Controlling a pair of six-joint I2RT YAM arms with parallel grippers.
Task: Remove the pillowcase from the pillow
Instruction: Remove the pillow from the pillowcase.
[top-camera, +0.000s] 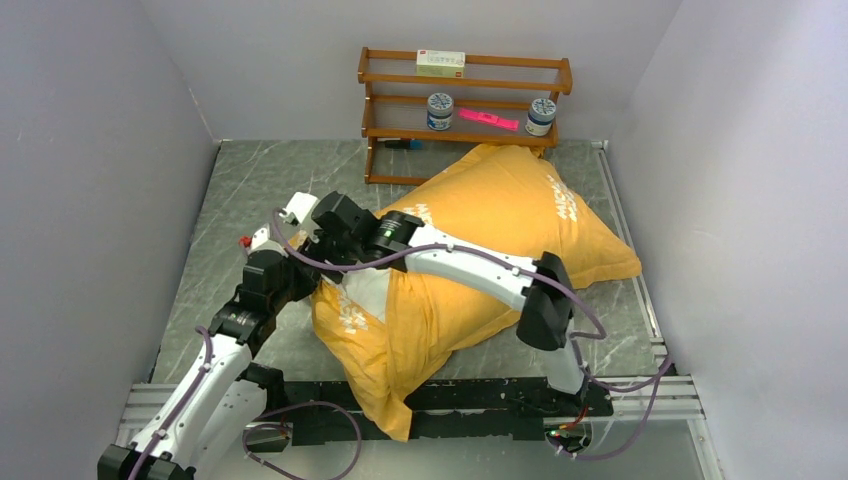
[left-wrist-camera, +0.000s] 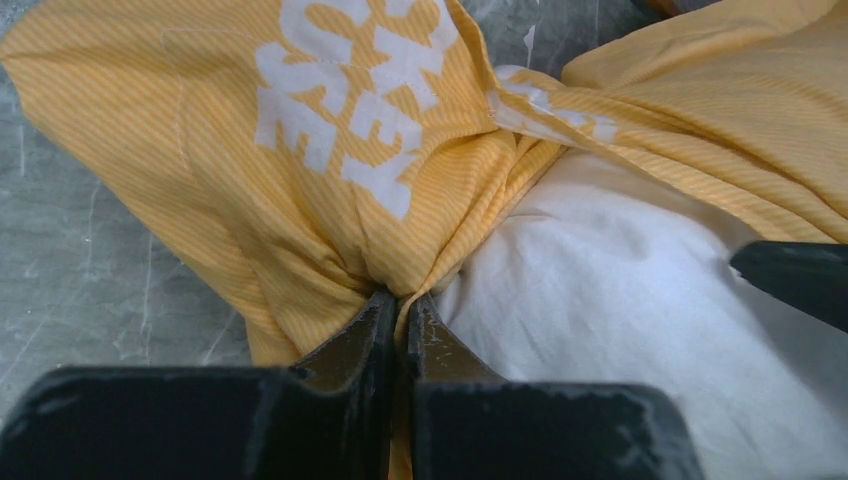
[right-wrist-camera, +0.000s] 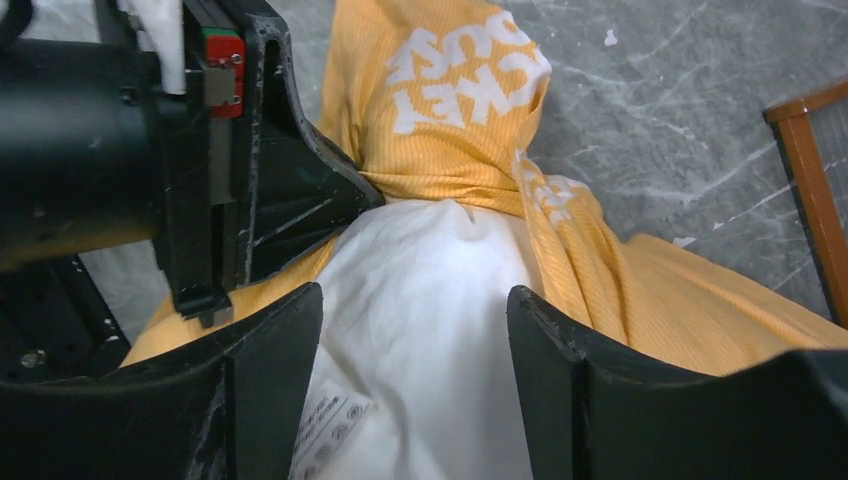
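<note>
Pillowcase (left-wrist-camera: 330, 200) bunching in your left gripper (left-wrist-camera: 400, 302), jaws clamping fold beside white lettering. Your right gripper (right-wrist-camera: 412, 300) hovering, jaws apart, over exposed white pillow (right-wrist-camera: 440, 250). Both lying on grey marbled table (top-camera: 250, 190), wooden rack (top-camera: 480, 135) behind.

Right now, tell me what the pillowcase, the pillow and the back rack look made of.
Pillowcase: thin woven cloth, probably cotton; fine yellow stripes, matte, bunching into tight creases.
Pillow: soft white fabric over stuffing; matte, puffy, with gentle folds.
Rack: seems wood; brown, slight sheen, straight slats.
</note>
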